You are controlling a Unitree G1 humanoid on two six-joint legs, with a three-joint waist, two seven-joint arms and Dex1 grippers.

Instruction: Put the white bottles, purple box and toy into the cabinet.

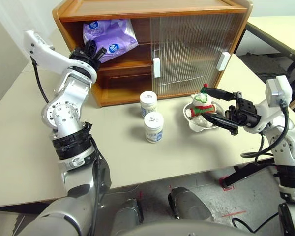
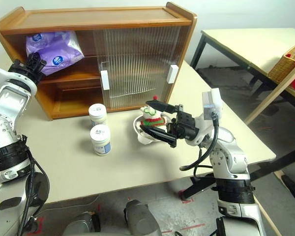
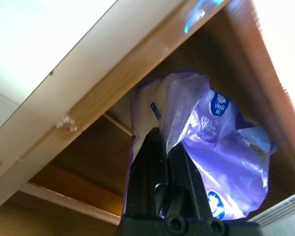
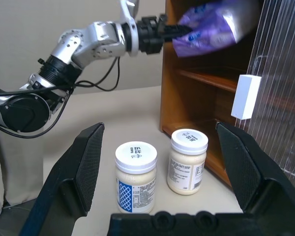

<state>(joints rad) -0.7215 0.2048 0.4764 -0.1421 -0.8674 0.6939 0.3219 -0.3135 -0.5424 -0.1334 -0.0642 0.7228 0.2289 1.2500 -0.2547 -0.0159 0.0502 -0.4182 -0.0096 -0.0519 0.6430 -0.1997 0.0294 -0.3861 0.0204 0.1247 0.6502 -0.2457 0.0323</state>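
Left end effector [image 1: 99, 52] pinched on purple box [image 1: 110, 36], upper left in cabinet [image 1: 152, 10]; right end effector [image 1: 220, 109] gaping toward bottles; risks: pack sliding off shelf, bottles [image 1: 150, 113] toppling.

head stereo pair high, angled down over table [image 1: 19, 162] and cabinet [image 1: 137, 10], left wrist camera close, looking up at purple box [image 3: 221, 147], right wrist camera low, facing white bottles [image 4: 135, 176], cabinet shared by all

Purple box [image 1: 109, 37] in cabinet [image 1: 152, 10] upper shelf, two bottles [image 1: 151, 116] on table [image 1: 19, 147] before it, toy [image 1: 202, 104] to their right
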